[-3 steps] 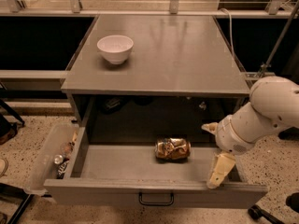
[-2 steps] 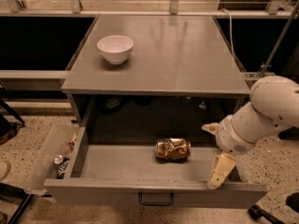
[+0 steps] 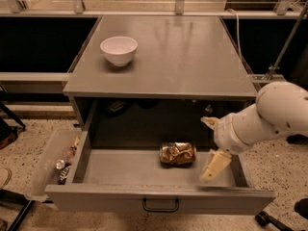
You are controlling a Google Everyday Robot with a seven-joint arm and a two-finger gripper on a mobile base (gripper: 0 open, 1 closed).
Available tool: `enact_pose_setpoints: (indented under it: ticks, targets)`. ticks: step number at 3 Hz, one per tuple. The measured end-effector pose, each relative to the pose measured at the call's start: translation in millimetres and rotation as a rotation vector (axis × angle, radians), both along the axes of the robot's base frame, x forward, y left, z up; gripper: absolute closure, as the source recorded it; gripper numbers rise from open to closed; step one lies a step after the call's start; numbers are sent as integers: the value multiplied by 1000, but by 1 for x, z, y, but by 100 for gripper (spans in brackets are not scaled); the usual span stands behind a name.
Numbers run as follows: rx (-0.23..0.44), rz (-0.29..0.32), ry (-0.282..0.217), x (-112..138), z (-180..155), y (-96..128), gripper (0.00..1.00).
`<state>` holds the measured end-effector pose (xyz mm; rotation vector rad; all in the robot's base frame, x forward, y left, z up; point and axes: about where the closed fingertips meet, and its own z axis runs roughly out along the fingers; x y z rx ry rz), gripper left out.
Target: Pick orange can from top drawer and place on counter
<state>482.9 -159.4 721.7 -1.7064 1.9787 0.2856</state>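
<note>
The orange can point(image 3: 178, 154) lies on its side in the open top drawer point(image 3: 125, 170), right of the middle. It looks dented, shiny gold with brown patches. My gripper point(image 3: 211, 144) is inside the drawer's right end, just right of the can and not touching it. Its two pale fingers point(image 3: 214, 166) are spread apart, and nothing is between them. The counter point(image 3: 183, 57) is the grey cabinet top above the drawer. The drawer's dark pull handle point(image 3: 160, 206) faces the front.
A white bowl point(image 3: 119, 49) stands on the counter at the back left. A translucent plastic bin point(image 3: 50, 162) with small items hangs at the drawer's left side. My white arm point(image 3: 279, 112) reaches in from the right. A cable point(image 3: 237, 28) runs along the counter's right edge.
My gripper has moved a little to the left and up, closer to the can. The can and the bowl have not moved.
</note>
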Motion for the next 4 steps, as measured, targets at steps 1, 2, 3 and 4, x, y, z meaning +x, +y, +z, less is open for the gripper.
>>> enact_pose_setpoints:
  ticks: [1, 2, 3, 4]
  targets:
    - [61, -28, -93, 22, -18, 23, 0]
    - [67, -59, -156, 39, -12, 23, 0]
    - [67, -54, -158, 40, -11, 24, 0]
    - [69, 4, -153, 42, -25, 59, 0]
